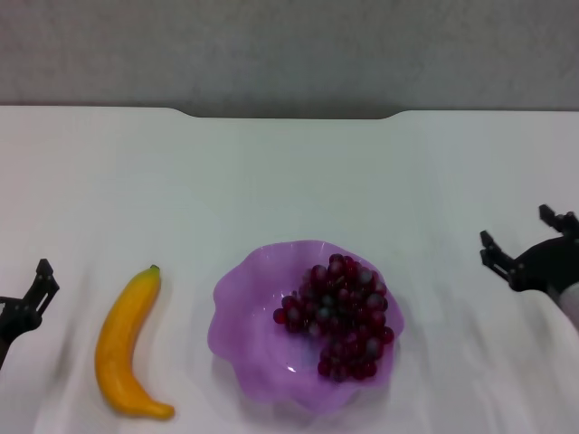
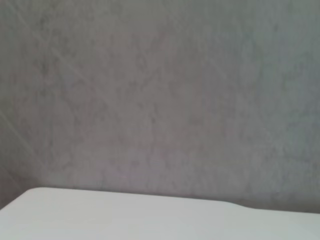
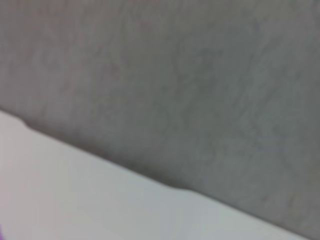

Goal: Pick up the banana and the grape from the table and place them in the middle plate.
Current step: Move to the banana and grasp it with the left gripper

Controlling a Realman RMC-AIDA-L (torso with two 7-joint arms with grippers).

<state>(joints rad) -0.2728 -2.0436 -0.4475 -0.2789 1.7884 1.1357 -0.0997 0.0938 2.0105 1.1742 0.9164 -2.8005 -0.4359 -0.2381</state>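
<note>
The banana (image 1: 122, 344) lies curved on the white table (image 1: 289, 181), just left of the middle plate (image 1: 244, 307), with its dark stem tip pointing away from me. The grape (image 1: 339, 316) bunch rests inside the purple scalloped plate, toward its right side. My left gripper (image 1: 36, 289) is at the far left edge of the head view, left of the banana and apart from it. Out to the right of the plate, my right gripper (image 1: 520, 231) hovers open with nothing between its fingers. Neither wrist view shows the fruit.
The table's far edge (image 1: 289, 116) has a notch, and a grey wall (image 1: 289, 45) stands behind it. Both wrist views show only that wall (image 2: 160, 90) and a strip of the tabletop (image 3: 75, 200).
</note>
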